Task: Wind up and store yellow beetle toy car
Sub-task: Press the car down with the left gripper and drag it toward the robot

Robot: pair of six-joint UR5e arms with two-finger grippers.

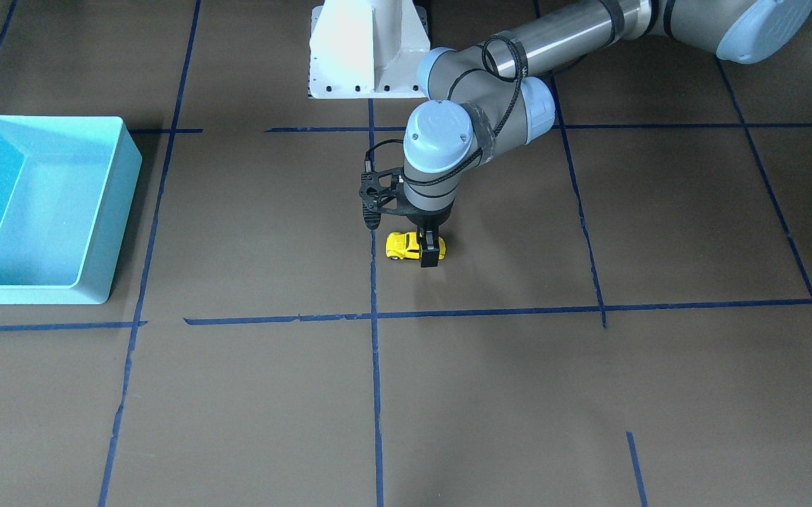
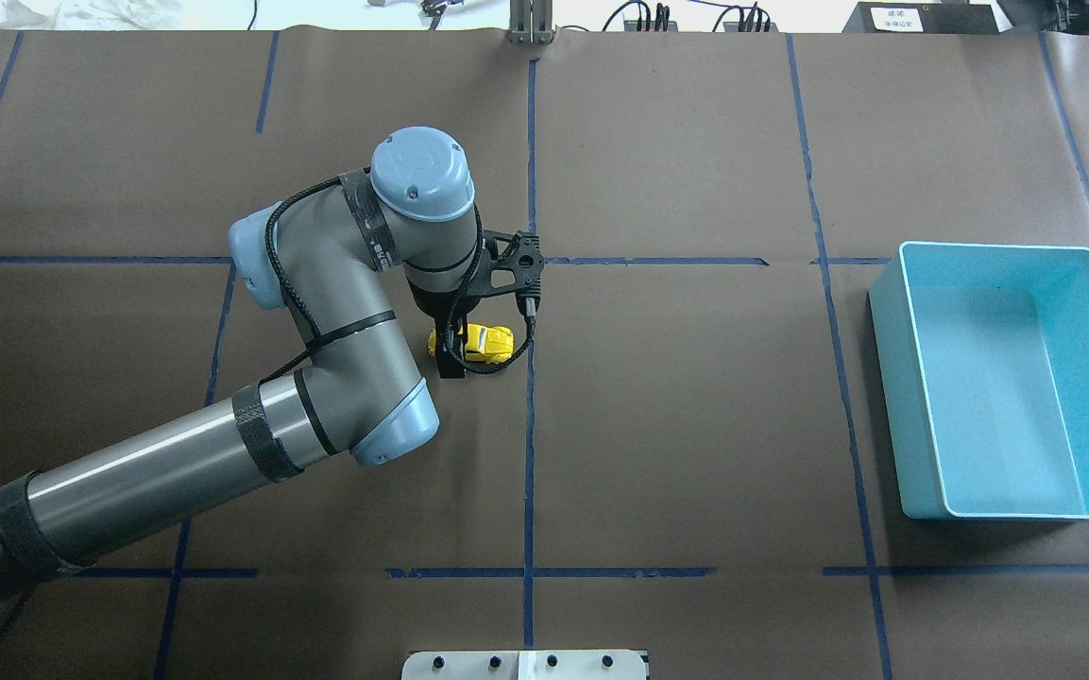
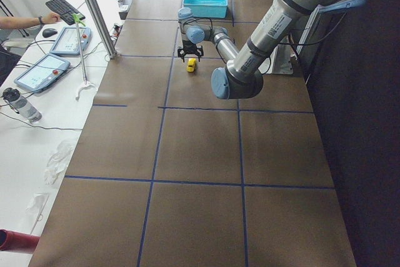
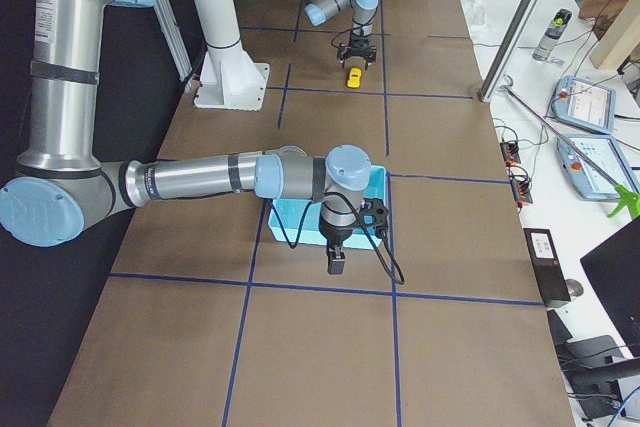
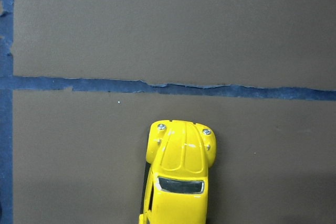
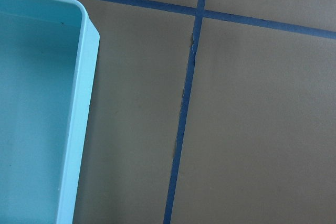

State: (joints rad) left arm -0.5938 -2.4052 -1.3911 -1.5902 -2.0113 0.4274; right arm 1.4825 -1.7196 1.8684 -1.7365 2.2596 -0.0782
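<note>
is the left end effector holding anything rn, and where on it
The left end effector straddles the rear of the yellow beetle toy car, which sits on the table; the gripper is open and holds nothing.

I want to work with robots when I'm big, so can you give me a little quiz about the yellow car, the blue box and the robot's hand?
1. True or false: the yellow beetle toy car sits inside the light-blue bin.
2. Whose hand is down at the car? A) the robot's left hand B) a person's hand C) no hand at all
3. Fill the gap: the bin has ____ in it.

Key: 1 false, the car is on the table, well apart from the bin. 2 A, its fingers stand on either side of the car's one end. 3 nothing.
</note>
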